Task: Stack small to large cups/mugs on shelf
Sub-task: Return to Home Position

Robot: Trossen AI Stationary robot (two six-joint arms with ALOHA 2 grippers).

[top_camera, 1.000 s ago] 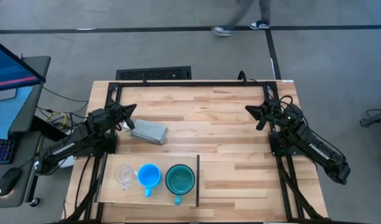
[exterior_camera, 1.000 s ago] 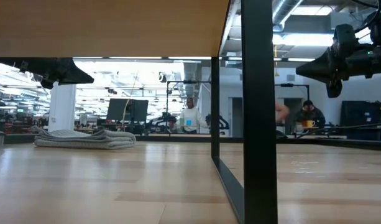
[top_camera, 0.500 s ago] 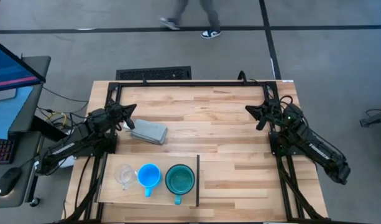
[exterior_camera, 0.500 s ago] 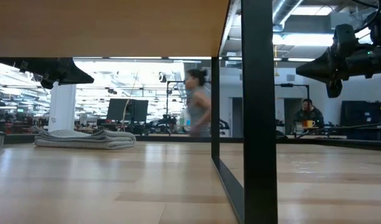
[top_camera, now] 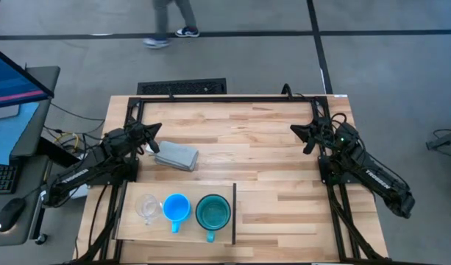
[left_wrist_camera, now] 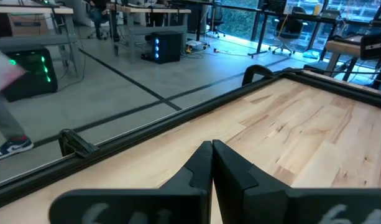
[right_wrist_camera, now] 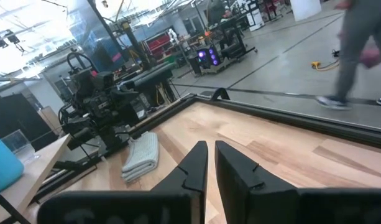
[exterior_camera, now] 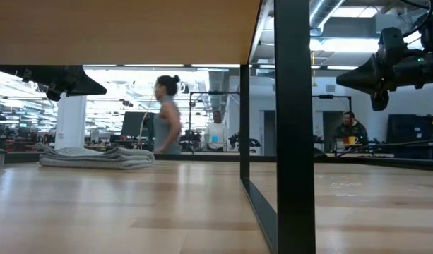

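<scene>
The sorting itself looks finished. On the shelf (top_camera: 129, 230), at the near left of the bench (top_camera: 254, 147), the clear cup (top_camera: 146, 207), the blue mug (top_camera: 176, 207) and the teal mug (top_camera: 212, 212) stand upright in a row. The smallest is at the left and the largest at the right, side by side rather than nested, with the teal mug just beside the shelf's dark right edge. By my reading, then, the step in hand is parking the arms, and it seems close to done. The left end effector (top_camera: 156, 131) hangs over the far left of the bench, pointing right. It is just beside a folded grey cloth (top_camera: 176, 156), and I cannot tell whether it touches it. The left wrist view shows its two fingers (left_wrist_camera: 199, 168) pressed together with nothing between them. The right end effector (top_camera: 294, 131) mirrors it at the far right, pointing left, well apart from the shelf. In the right wrist view its fingers (right_wrist_camera: 193, 165) are closed to a thin slit and grip nothing. Neither end effector touches any of the cups. What is left calls for little: settle each arm in its rest pose with empty fingers, clear of the shelf so the row is not disturbed. The left arm, nearer the cloth and the clear cup, needs the more care.
</scene>
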